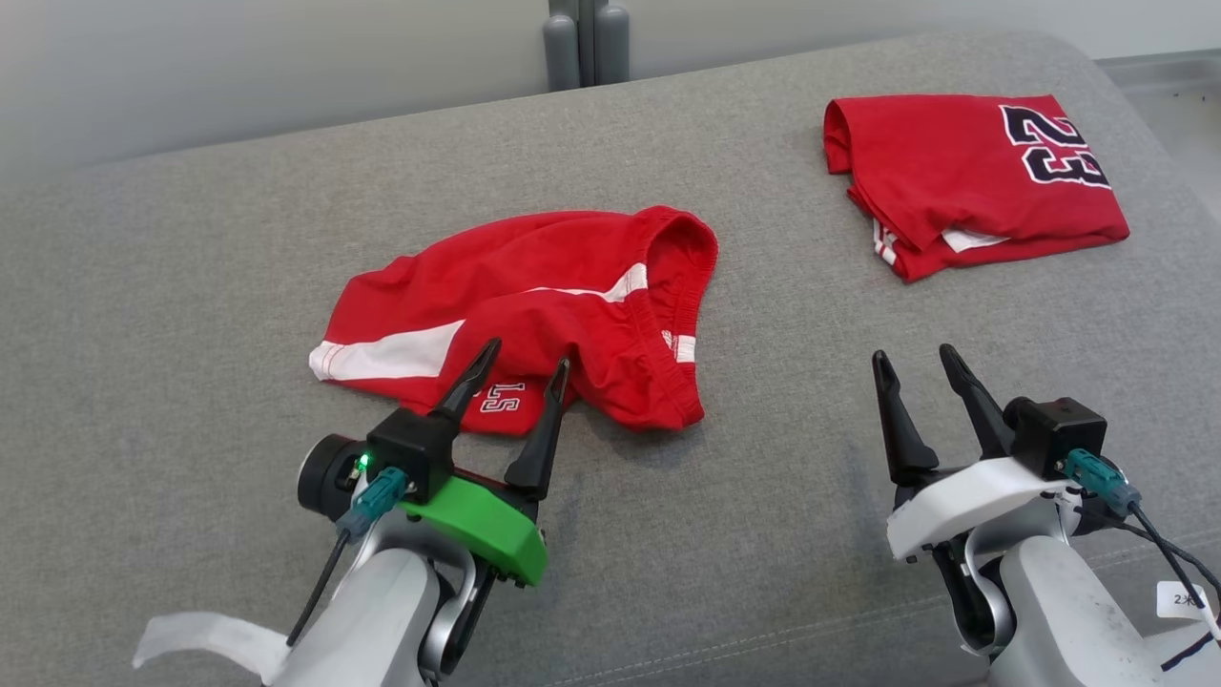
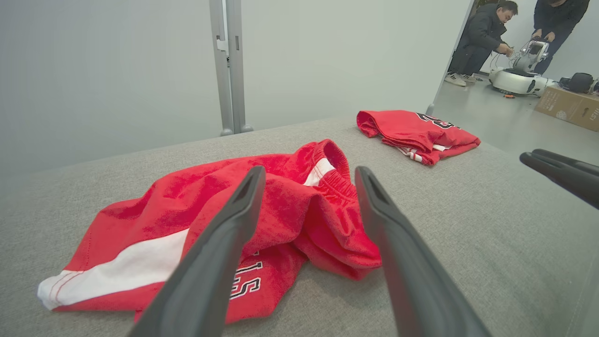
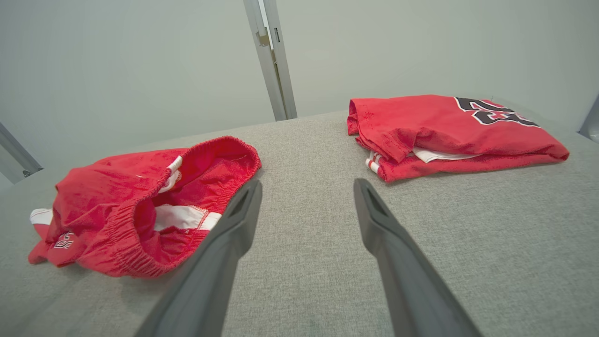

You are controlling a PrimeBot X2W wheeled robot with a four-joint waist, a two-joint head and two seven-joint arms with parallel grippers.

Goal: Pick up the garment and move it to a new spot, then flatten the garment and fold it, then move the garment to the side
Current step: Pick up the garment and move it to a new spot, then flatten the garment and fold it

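1. Left tool [image 1: 528, 355]: jaws spread wide, nothing held. In the head view its fingertips overlap the near hem of the red shorts [image 1: 534, 286]; whether they touch cannot be told.
2. Right tool [image 1: 914, 355]: jaws spread wide, empty, over bare grey cloth-covered table [image 1: 191, 286], at 3 o'clock of the left tool and well apart from it.
3. Red shorts: a crumpled heap at the table's middle, at 12 o'clock of the left tool. White side stripe [image 1: 391, 351] at its 9 o'clock end, elastic waistband [image 1: 679, 386] at its 3 o'clock end.
4. Handling, judged: light, soft and limp, likely to sag and drape when lifted. Not fragile. The cloth probably drags on the fabric table rather than sliding.
5. Hold, judged: the gathered waistband is the thickest and firmest edge. Pinching it at two points, one per tool, should let the legs hang straight.
6. Count: two tools; one pair of shorts; one folded red jersey [image 1: 963, 172] numbered 23, at the table's 2 o'clock corner; one table.
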